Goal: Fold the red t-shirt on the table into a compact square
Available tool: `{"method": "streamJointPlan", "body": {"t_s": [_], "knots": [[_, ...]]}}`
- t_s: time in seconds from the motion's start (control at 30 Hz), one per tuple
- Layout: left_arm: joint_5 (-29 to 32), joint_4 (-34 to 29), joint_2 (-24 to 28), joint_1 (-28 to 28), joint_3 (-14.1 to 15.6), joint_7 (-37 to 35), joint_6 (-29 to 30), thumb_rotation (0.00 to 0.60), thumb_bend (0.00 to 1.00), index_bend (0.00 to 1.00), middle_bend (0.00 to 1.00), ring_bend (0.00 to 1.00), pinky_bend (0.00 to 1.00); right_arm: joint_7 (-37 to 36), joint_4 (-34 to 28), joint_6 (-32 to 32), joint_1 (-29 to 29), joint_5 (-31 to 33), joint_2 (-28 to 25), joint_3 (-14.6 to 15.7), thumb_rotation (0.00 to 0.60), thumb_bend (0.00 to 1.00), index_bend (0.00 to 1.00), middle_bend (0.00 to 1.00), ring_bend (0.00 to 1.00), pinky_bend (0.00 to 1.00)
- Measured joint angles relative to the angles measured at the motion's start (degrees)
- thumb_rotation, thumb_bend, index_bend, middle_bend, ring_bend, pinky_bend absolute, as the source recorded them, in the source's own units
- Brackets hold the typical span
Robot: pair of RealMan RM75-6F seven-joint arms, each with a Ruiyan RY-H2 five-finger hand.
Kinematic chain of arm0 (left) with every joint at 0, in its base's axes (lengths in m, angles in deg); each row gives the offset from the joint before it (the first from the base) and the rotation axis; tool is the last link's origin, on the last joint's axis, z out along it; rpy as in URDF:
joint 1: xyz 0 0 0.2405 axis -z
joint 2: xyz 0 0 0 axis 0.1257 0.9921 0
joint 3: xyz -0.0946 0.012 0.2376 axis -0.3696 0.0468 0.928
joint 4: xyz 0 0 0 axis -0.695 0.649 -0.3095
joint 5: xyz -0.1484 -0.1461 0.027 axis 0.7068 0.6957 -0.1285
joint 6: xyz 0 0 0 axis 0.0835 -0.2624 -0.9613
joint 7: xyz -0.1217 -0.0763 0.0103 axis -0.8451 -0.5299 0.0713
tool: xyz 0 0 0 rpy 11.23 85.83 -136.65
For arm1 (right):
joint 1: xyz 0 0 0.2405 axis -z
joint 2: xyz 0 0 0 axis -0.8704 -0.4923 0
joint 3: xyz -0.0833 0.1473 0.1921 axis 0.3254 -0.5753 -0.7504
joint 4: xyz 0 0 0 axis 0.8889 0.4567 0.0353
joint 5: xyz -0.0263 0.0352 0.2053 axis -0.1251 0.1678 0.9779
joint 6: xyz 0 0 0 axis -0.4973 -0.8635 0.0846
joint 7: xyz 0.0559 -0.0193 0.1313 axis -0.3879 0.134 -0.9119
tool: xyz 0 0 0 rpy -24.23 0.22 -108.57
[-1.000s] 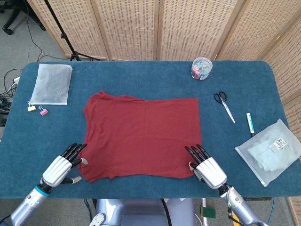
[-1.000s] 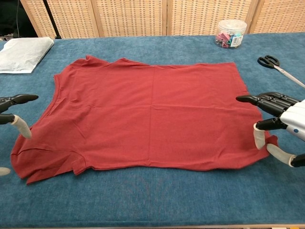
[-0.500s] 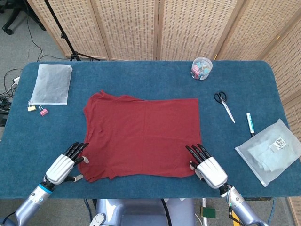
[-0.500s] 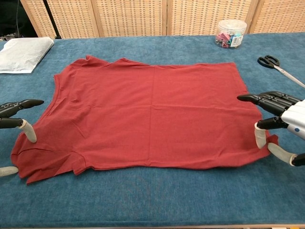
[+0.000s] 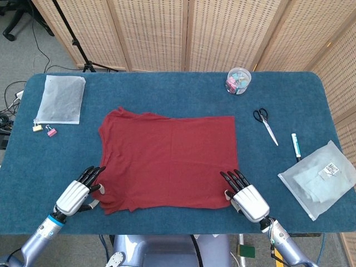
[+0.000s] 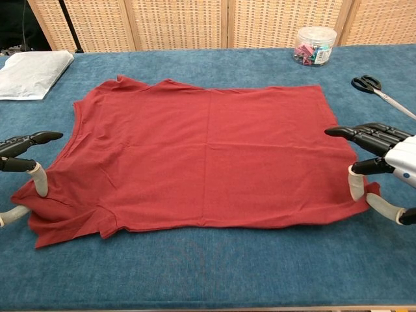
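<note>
1. Far left of the blue worktop (image 5: 178, 89): a clear plastic bag (image 5: 60, 99) lying flat, w/ two small binder clips (image 5: 44, 129) just beside its near edge.
2. Near left: left hand (image 5: 78, 193) at the near-left corner of the red t-shirt (image 5: 169, 161). Chest view shows its dark fingers (image 6: 29, 140) stretched out above the cloth and pale fingertips down at the hem, where the fabric is bunched up. It seems to be pinching that corner, but the contact itself is too small to be sure.
3. Centre: the t-shirt lies spread flat on the worktop, roughly rectangular, neck and sleeve side to the left, straight hem to the right. A faint crease runs near-to-far through its middle.
4. Near right: right hand (image 5: 246, 196) at the shirt's near-right corner. In chest view its dark fingers (image 6: 364, 135) reach over the cloth edge, and a pale fingertip sits against a small raised bit of hem. It looks like a pinch on that corner.
5. Far, right of centre: a clear tub of coloured clips (image 5: 238, 80), standing upright.
6. Right: black-handled scissors (image 5: 265, 124), then a pen (image 5: 296, 146), both lying flat and apart from each other.
7. Far right, near edge: a clear bag w/ pale folded contents (image 5: 320, 179).
</note>
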Motion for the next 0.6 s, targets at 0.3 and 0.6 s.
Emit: {"method": "streamJointPlan", "body": {"t_s": [0.3, 0.6], "knots": [[0.67, -0.18, -0.15, -0.03, 0.43, -2.37, 0.10, 0.600, 0.48, 0.67, 0.00, 0.00, 0.00, -0.35, 0.09, -0.15, -0.06, -0.13, -0.09, 0.15, 0.600, 0.52, 0.66, 0.00, 0.00, 0.00], [0.25, -1.17, 0.86, -0.47, 1.50, -3.57, 1.56, 0.600, 0.48, 0.68, 0.00, 0.00, 0.00, -1.27, 0.11, -1.15, -0.23, -1.56, -0.36, 0.76, 0.600, 0.54, 0.68, 0.00, 0.00, 0.00]]}}
